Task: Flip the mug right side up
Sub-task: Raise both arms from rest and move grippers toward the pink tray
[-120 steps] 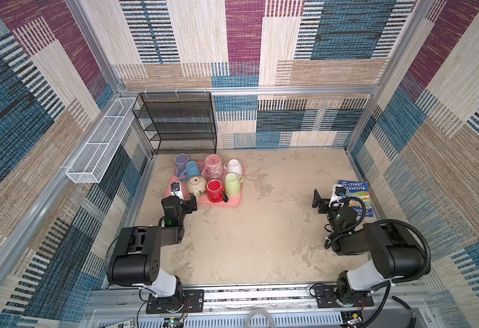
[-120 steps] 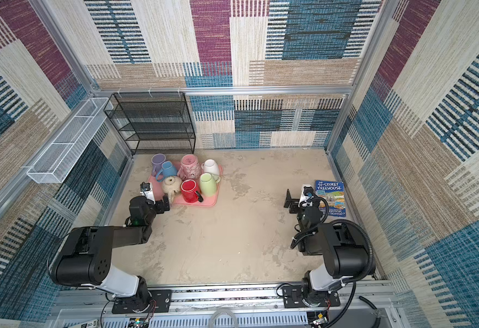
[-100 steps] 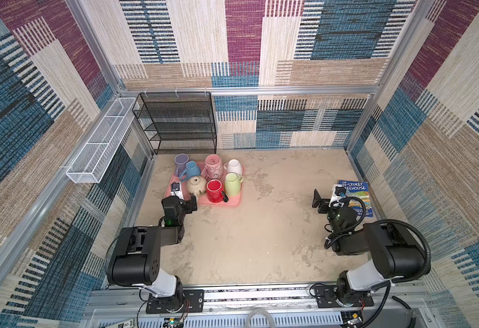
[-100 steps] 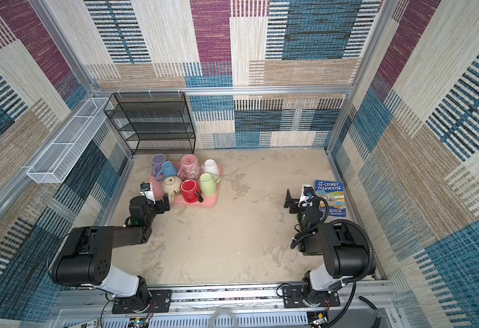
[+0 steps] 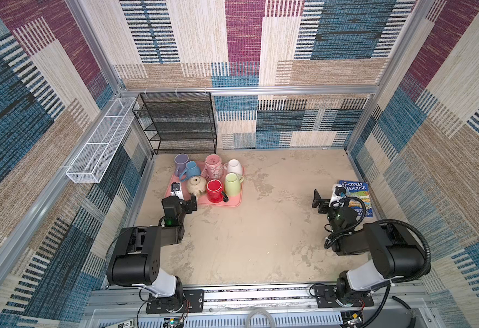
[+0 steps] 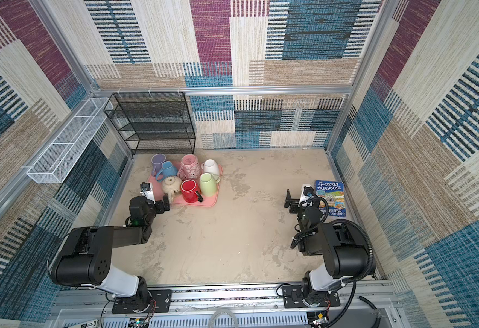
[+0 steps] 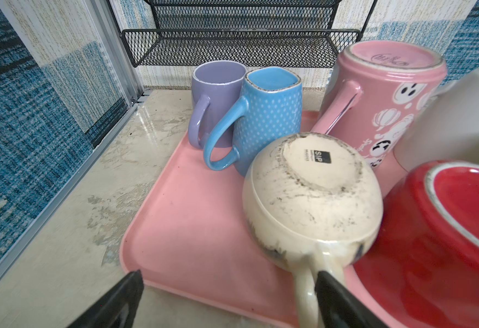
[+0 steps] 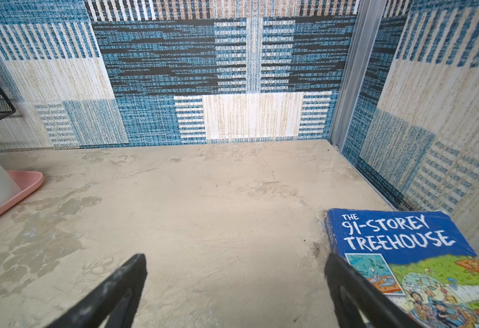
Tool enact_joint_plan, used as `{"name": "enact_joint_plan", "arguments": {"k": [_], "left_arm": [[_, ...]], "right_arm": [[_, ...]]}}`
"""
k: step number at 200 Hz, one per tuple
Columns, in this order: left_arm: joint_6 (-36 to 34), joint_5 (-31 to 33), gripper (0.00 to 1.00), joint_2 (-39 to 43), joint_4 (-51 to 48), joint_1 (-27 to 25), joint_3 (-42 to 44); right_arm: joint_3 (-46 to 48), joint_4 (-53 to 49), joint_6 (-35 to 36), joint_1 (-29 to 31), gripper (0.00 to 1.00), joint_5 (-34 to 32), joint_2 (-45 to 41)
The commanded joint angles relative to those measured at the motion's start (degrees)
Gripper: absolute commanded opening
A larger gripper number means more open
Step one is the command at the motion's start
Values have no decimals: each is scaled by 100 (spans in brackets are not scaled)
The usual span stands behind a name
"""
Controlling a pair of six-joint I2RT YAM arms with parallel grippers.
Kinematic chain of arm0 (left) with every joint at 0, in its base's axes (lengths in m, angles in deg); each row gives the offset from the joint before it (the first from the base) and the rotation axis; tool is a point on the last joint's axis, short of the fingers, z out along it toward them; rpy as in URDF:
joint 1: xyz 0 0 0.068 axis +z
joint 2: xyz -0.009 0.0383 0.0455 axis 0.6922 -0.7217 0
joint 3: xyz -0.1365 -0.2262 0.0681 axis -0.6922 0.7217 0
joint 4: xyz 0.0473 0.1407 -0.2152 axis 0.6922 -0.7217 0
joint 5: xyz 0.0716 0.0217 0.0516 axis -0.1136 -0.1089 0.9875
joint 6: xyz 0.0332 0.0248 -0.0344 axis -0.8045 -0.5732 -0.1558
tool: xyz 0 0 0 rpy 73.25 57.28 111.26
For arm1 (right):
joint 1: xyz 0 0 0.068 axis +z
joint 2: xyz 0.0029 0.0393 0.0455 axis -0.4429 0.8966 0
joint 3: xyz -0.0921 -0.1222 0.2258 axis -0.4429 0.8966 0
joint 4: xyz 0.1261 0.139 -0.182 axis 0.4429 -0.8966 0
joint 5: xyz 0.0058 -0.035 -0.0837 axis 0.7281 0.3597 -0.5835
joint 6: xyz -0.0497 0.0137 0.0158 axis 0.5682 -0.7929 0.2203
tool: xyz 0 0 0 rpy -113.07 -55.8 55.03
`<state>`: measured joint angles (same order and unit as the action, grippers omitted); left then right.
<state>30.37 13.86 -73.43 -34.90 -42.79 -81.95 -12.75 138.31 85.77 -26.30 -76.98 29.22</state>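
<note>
Cream-glazed stoneware, the mug point(image 7: 312, 193) is shown base up, its stamped foot facing the camera. It stands toward the near left corner of the pink tray point(image 7: 193, 215), touching or just beside a red mug point(image 7: 445, 227), with an inverted pink mug point(image 7: 383, 93) behind it. In a top view the same mug point(image 5: 196, 184) is seen at the left end of the tray's near row. Its handle is directed at the tray's near edge, where the left gripper point(image 7: 229, 279) is held with its jaws spread wide. One finger lies in front of the handle; whether contact is made cannot be told. Nothing is clasped. The right gripper point(image 8: 237, 261) is likewise spread and empty over the bare table point(image 5: 261, 227), beside a book point(image 8: 397, 235) at the right edge.

The task is judged barely begun: the arms are still, and no grasp has been taken. Closing on the mug, lifting, inverting and setting it down on its base are all left.
</note>
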Motion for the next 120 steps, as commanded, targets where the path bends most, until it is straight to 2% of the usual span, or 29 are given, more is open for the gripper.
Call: {"name": "enact_joint_plan", "arguments": {"k": [1, 105, 120], "left_arm": [[67, -54, 99, 28, 37, 3, 14], [74, -122, 99, 23, 21, 27, 14], [80, -121, 95, 44, 52, 39, 34]], "right_arm": [[-28, 112, 13, 1, 100, -9, -14], [-32, 96, 15, 7, 100, -12, -51], [-202, -448, -29, 11, 100, -164, -400]]}}
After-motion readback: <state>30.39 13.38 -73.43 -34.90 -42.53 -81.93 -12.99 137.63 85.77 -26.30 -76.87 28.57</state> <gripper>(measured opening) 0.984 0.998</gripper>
